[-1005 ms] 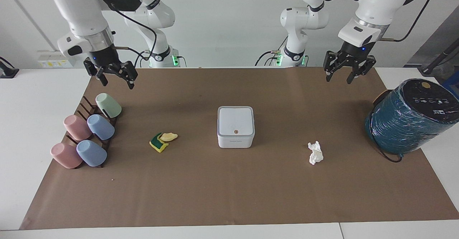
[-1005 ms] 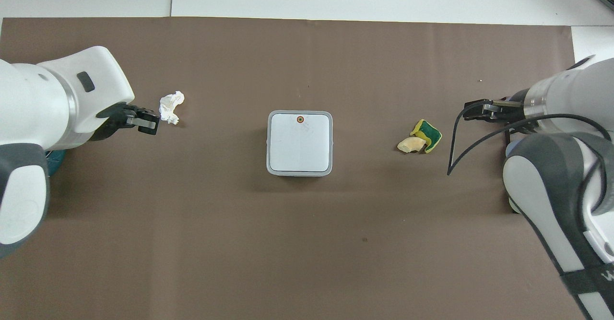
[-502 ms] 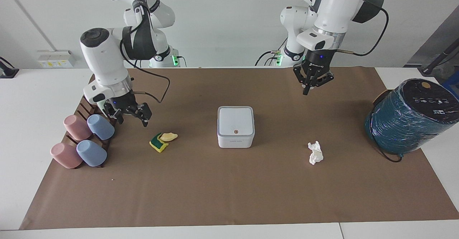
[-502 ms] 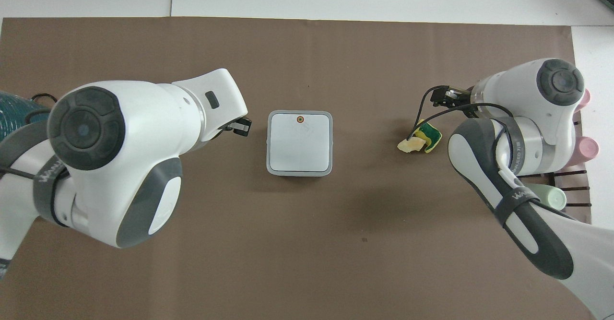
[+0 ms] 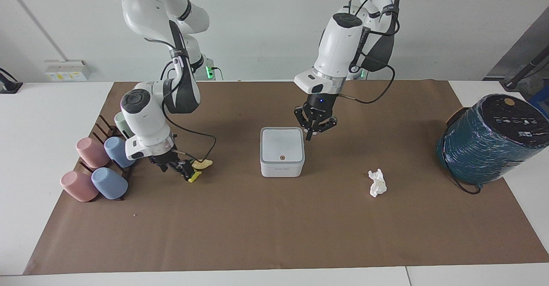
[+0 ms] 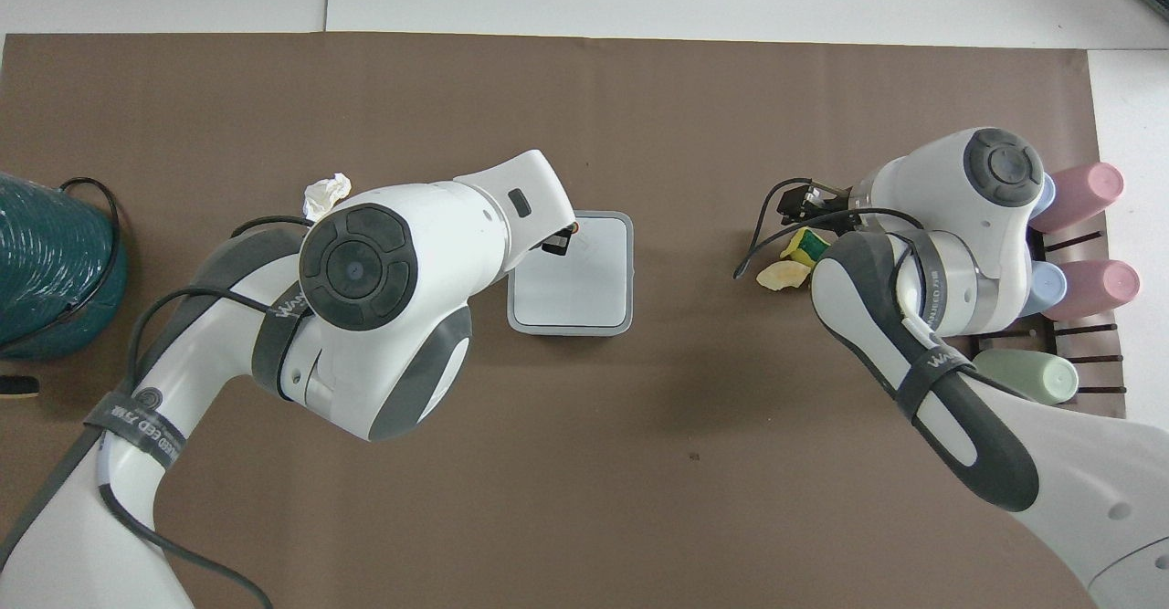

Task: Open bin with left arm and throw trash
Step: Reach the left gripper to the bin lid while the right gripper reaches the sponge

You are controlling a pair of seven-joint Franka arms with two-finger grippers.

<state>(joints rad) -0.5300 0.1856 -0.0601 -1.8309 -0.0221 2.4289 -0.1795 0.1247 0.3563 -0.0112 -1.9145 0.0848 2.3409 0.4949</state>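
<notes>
Two arms get ready: one for the bin lid, one for the trash.

The left gripper hangs over the corner of the white bin nearest the left arm's base; it is closed. It could miss the orange button, so the lid may stay shut. The bin is square, with no long side, mid-mat, button edge away from the robots. The right gripper is down at the sponge piece, grip unclear; it may knock the curled scrap.

arms: left arm and right arm, glossy white shells
joints: dark grey caps
cables: black
grippers: black
</notes>
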